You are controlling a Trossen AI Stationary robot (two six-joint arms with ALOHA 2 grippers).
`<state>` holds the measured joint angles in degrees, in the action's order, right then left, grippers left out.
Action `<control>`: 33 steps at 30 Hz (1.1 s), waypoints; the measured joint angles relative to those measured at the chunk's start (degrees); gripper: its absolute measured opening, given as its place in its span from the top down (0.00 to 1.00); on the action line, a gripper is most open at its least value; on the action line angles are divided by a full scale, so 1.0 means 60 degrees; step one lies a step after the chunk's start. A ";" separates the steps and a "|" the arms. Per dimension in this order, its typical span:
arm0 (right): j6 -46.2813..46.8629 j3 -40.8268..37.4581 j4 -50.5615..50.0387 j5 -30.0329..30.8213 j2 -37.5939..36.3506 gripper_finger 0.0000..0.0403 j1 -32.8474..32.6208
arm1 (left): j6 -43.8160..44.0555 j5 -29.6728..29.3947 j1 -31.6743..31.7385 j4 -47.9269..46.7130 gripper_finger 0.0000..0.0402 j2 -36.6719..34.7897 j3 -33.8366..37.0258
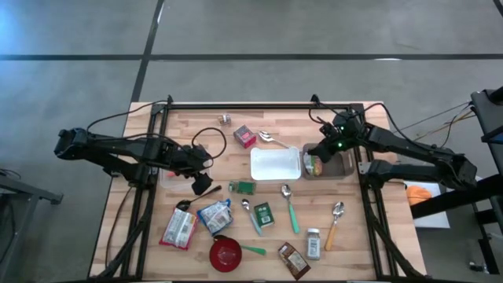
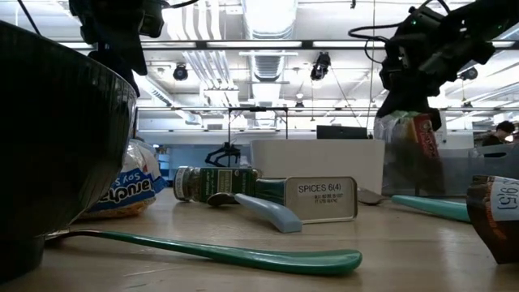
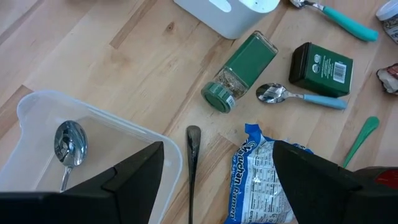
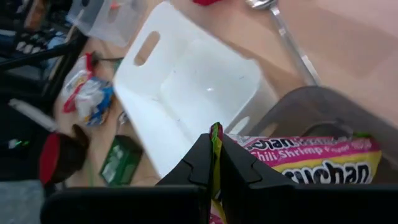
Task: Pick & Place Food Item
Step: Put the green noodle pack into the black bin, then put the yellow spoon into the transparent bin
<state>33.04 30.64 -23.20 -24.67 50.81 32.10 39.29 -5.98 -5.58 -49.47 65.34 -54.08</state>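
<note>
Even bright overhead light, soft shadows, blurred near bowl (image 2: 57,138) in low view.

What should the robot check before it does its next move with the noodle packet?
1. Right gripper shut on the noodle packet: ok.
2. Packet over the grey bin: ok.
3. Packet touching the bin's floor: cannot tell.
4. White bin beside it clear of the packet: ok.
5. Left gripper open, over the clear tub, away from the right arm: ok.
</note>
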 joint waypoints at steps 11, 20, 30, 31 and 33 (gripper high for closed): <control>0.0039 0.0097 -0.0047 0.0481 0.0071 0.97 -0.0007 | 0.0007 0.0034 0.0000 -0.0001 0.24 0.0000 0.0000; 0.0503 0.0097 -0.0065 0.1119 0.0175 0.69 -0.0007 | 0.0036 0.0081 0.0000 -0.0004 0.24 0.0000 0.0000; 0.0495 0.0097 -0.0067 0.1120 0.0175 0.47 -0.0007 | 0.0170 0.0109 0.0000 -0.0004 0.24 0.0000 0.0000; 0.0495 0.0097 -0.0068 0.1120 0.0175 0.46 -0.0007 | 0.0184 0.0109 0.0000 -0.0004 0.24 0.0000 0.0000; 0.0504 0.0097 -0.0074 0.1120 0.0175 0.46 -0.0007 | 0.0186 0.0109 0.0000 -0.0004 0.24 0.0000 0.0000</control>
<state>36.06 31.22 -23.65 -17.96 51.86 32.05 40.40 -5.32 -5.58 -49.50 65.34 -54.08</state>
